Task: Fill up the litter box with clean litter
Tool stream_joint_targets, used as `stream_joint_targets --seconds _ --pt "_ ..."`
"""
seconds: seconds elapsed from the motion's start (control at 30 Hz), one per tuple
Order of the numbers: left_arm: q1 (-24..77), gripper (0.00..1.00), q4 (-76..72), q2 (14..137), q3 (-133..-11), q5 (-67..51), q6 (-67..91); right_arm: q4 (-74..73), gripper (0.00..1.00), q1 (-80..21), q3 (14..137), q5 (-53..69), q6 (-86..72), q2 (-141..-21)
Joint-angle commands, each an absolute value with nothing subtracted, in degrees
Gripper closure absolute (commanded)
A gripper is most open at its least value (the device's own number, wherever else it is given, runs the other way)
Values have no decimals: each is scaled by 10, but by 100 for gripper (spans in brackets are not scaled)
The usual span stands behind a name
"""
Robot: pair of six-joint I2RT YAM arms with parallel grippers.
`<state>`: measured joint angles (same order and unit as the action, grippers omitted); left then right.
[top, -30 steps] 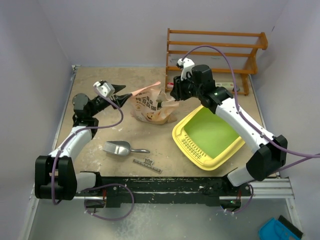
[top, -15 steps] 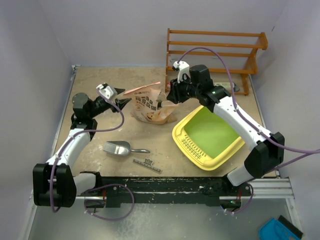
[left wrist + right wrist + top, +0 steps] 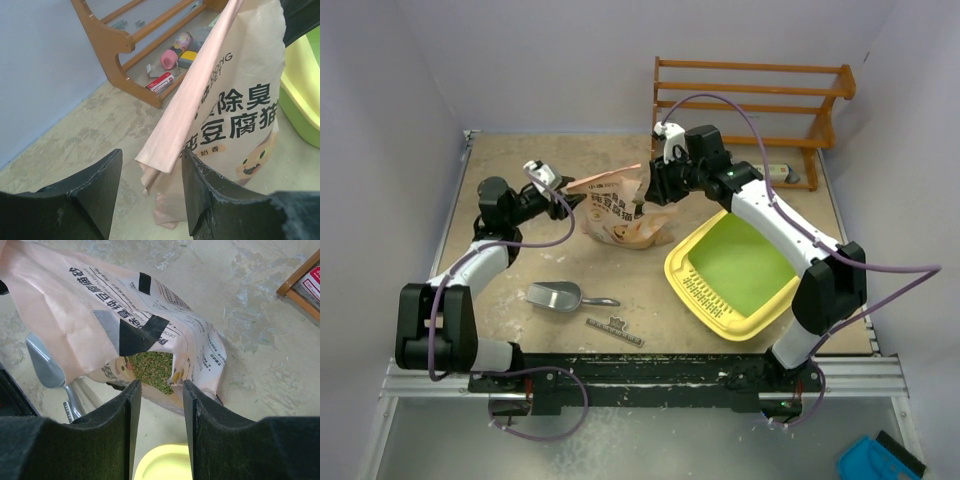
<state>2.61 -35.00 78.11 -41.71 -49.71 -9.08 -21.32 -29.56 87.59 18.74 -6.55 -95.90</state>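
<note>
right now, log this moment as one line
left gripper open astride bag top edge | right gripper open over bag mouth | clean litter inside bag | litter box empty

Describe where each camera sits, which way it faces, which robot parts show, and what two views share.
Top external: above, behind the bases, looking down on the table; left arm, right arm, litter box, bag.
Left wrist: faces the bag's edge and wooden rack; open left gripper frames it.
Right wrist: looks into the bag at clean litter; right gripper shows.
Shared: both wrist views show bag, litter box.
</note>
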Motion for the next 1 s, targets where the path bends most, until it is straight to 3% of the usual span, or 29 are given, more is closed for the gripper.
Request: stream_joint_targets --seconds 0.0,0.1,0.17,0.27,0.43,0.83,0.97 --pt "22 46 -438 800 -442 -508 -73 -215 59 -294 904 199 -64 -937" --pt "22 49 -508 811 -430 -528 -45 -219 61 -294 916 217 -66 -954" --pt "22 55 -524 818 -430 -540 -38 -213 65 -294 922 231 -67 -961" --pt "22 75 -558 834 -431 -551 -19 -201 72 -295 924 238 -73 -960" --pt "22 100 -598 856 -433 -585 4 -209 73 -297 931 242 -80 -969" --pt "22 100 -635 846 -410 -569 19 -223 72 -297 932 228 -89 -1017" --pt "22 100 -638 839 -405 -551 20 -304 74 -296 946 169 -98 -1015"
